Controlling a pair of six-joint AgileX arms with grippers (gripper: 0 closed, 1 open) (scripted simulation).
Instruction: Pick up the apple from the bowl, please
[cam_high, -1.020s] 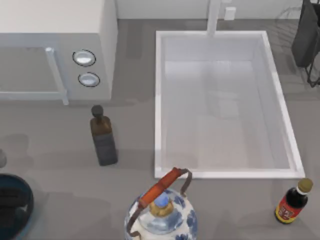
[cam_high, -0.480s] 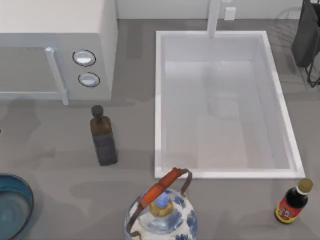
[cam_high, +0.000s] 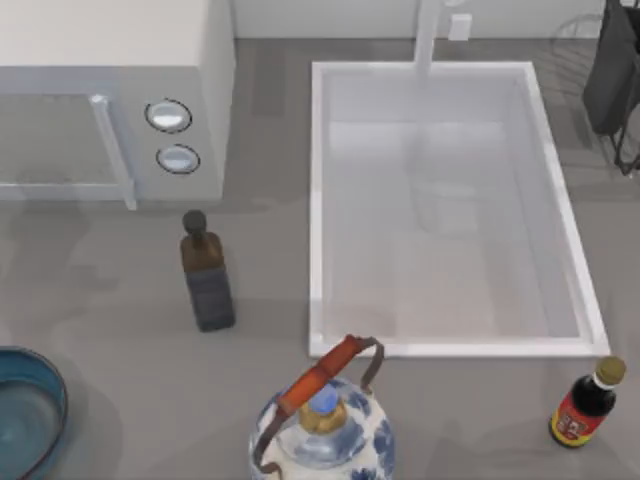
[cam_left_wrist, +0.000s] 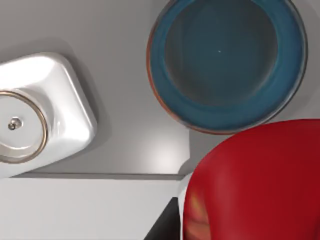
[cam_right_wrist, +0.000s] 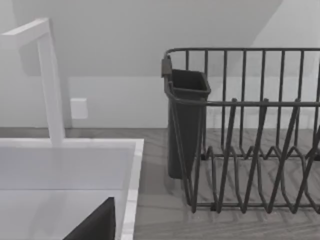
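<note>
The blue glass bowl (cam_high: 20, 415) sits at the table's front left corner, and its inside (cam_left_wrist: 225, 65) holds nothing. The glossy red apple (cam_left_wrist: 255, 185) hangs well above the table, close under the left wrist camera and beside the bowl's rim as seen from there. My left gripper (cam_left_wrist: 250, 220) is shut on it, with one dark finger (cam_left_wrist: 165, 227) showing beside the fruit. My right arm is parked out of the top view, facing the dish rack (cam_right_wrist: 250, 140).
A dark bottle (cam_high: 206, 272) stands mid-left, the patterned teapot (cam_high: 322, 425) at the front centre and the red-labelled sauce bottle (cam_high: 585, 405) at the front right. The white sink (cam_high: 445, 205) and microwave (cam_high: 110, 95) fill the back. A white rounded appliance (cam_left_wrist: 40, 117) lies near the bowl.
A dark gripper shape that covered the bowl one second ago has lifted out of the top view. The bowl now stands bare and uncovered.
</note>
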